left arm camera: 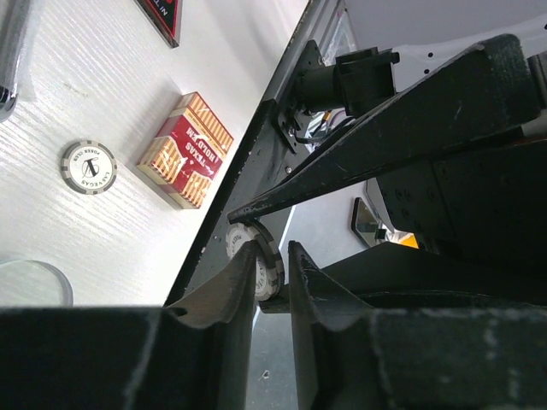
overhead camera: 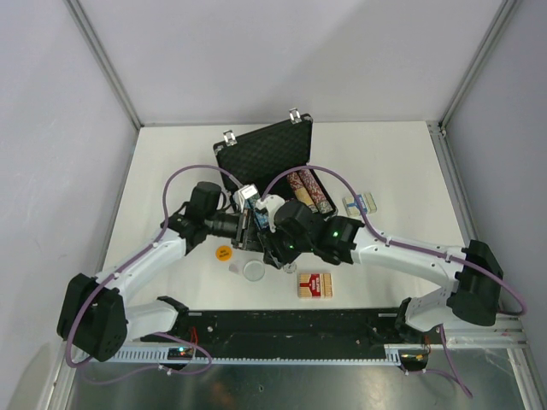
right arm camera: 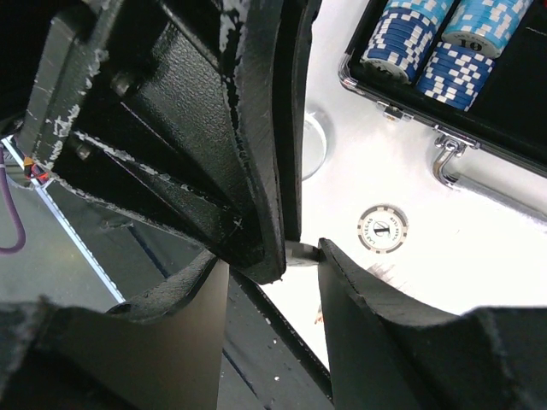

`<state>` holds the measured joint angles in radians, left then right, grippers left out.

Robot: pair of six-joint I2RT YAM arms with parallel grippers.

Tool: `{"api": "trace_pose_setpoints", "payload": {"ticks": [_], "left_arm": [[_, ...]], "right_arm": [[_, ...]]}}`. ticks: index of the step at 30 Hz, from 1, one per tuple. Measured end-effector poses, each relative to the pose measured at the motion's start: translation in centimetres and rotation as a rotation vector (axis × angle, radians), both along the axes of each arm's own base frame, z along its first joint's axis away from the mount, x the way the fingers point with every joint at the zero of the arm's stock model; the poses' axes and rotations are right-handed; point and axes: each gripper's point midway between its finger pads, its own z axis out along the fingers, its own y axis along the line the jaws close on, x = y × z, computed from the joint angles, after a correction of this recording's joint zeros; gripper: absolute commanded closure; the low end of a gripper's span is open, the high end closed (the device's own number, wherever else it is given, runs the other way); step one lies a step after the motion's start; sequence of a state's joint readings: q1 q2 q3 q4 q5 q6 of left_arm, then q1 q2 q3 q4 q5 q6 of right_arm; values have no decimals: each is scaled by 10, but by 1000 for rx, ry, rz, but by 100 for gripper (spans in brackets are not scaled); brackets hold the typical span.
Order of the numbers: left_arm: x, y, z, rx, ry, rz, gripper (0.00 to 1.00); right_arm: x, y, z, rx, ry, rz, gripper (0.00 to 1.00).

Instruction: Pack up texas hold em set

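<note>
Here we see the right tool pinching a grey-and-white poker chip (left arm camera: 270, 275) on edge, the left tool closing on it, below the open black silver-trimmed briefcase (overhead camera: 261, 154) at upper centre, so we fear the crowded tools could knock the chip loose.

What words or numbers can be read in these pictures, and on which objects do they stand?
"TEXAS HOLD'EM": on the red banner of the card deck, seen upside down.
"10": on top of a blue chip in the case.
Loose chip on the table: a ring of letters, too small to read surely.
Orange button: print too small to read.
</note>
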<state>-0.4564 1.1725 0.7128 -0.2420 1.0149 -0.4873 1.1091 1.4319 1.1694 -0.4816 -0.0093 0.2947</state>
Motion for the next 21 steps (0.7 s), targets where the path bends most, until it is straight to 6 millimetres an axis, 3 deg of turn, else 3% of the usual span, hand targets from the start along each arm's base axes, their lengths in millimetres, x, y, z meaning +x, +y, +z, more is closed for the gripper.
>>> {"api": "trace_pose_setpoints", "payload": {"ticks": [7, 21], "left_arm": [[0, -1, -2, 8, -7, 3, 98], [7, 0, -9, 50, -20, 45, 100]], "right_arm": [[2, -3, -4, -16, 7, -12, 71], [9, -2, -13, -34, 12, -36, 64]]}}
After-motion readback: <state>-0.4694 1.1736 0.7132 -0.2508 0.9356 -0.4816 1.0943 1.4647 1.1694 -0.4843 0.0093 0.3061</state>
